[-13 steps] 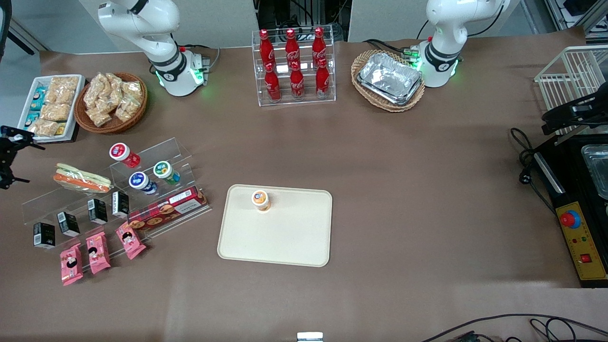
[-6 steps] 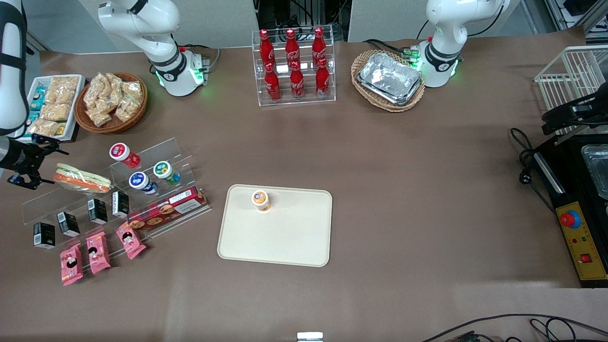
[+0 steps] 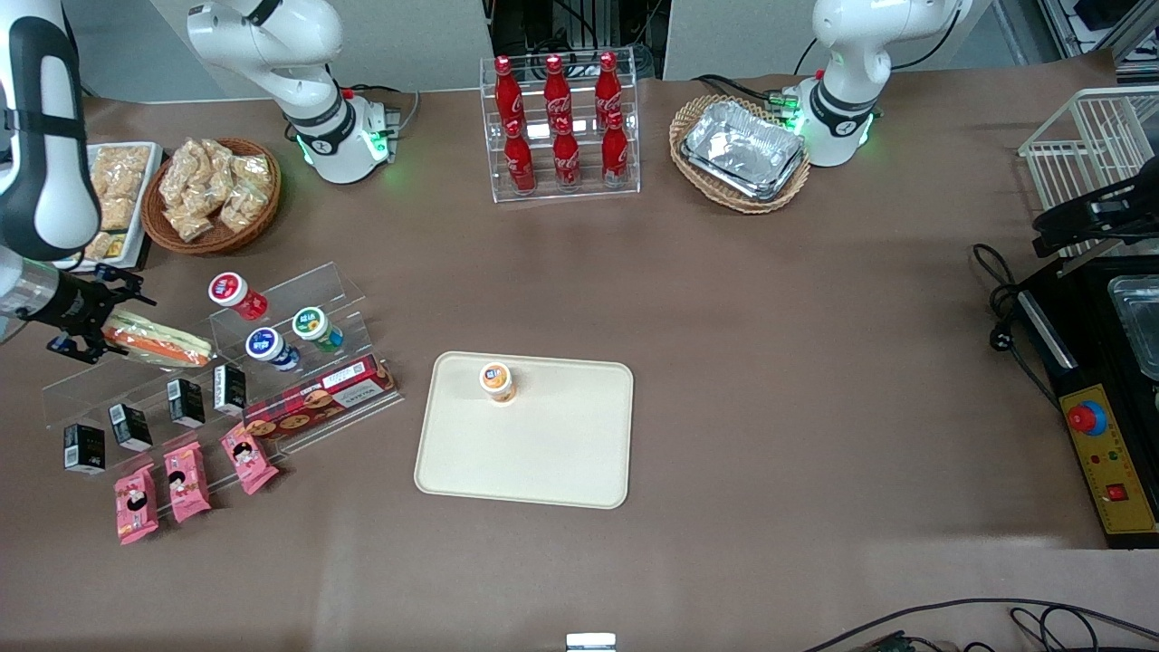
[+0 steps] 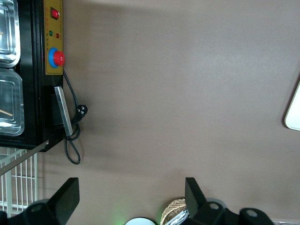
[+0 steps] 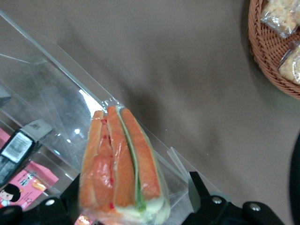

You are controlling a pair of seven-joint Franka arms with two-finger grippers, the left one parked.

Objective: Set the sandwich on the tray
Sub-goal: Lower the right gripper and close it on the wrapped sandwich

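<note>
A brown counter (image 3: 724,299) seen from the front. The sandwich (image 3: 158,340), a clear-wrapped wedge with orange and green layers, lies on the upper step of a clear stand (image 3: 217,362) toward the working arm's end of the counter. The right arm's pincer (image 3: 86,312) is at the end of the sandwich that points away from the tray. In the right wrist view the sandwich (image 5: 122,168) sits between the two dark fingers (image 5: 206,206), which stand wide apart on either side of the wrapper and do not look closed on it. The tray (image 3: 543,453), cream and rectangular, lies flat near the middle of the counter, well apart from the stand, with a small orange-capped cup (image 3: 496,381) standing on the part of it farther from the front camera. The step in hand appears to be the reach for the sandwich; nothing is lifted yet. The next move likely calls for closing gently on the soft wrapper, lifting clear of the stand's edge and the capped cups (image 3: 272,335) beside it, then carrying it to a bare part of the tray away from the cup.
</note>
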